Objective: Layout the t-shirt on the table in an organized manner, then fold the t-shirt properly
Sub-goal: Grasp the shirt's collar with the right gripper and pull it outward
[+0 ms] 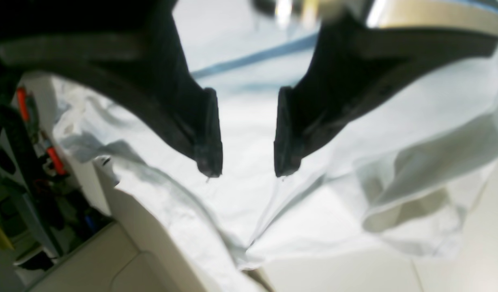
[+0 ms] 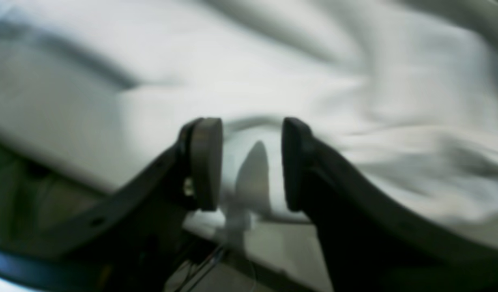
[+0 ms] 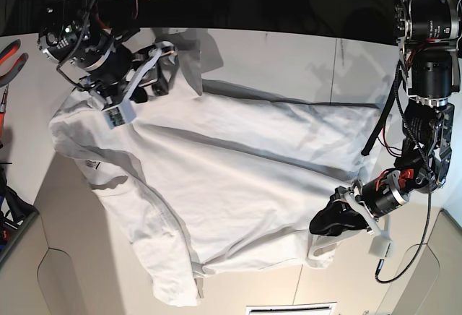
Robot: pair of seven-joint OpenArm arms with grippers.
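1. The large, wrinkled white cotton t-shirt (image 3: 216, 178) is seen spread across the smooth off-white matte table (image 3: 289, 48), one sleeve hanging past the near edge in the base view.
2. The left gripper (image 1: 248, 134) is held well above the cloth at a lower corner; its dark padded jaws are parted, with nothing caught between them.
3. The right gripper (image 2: 251, 164) is poised at the opposite edge of the shirt, jaws likewise spread; white fabric shows in the gap, but no pinch is made.
4. The fabric is judged light, limp and easily bunched; it will sag and drag rather than hold any shape.
5. Hold is best taken at hems, shoulder seams or sleeve edges, where doubled cloth gives the pads something to bite.
6. Long creases run across the body and a rumpled fold sits near the hem; flattening is judged unfinished.
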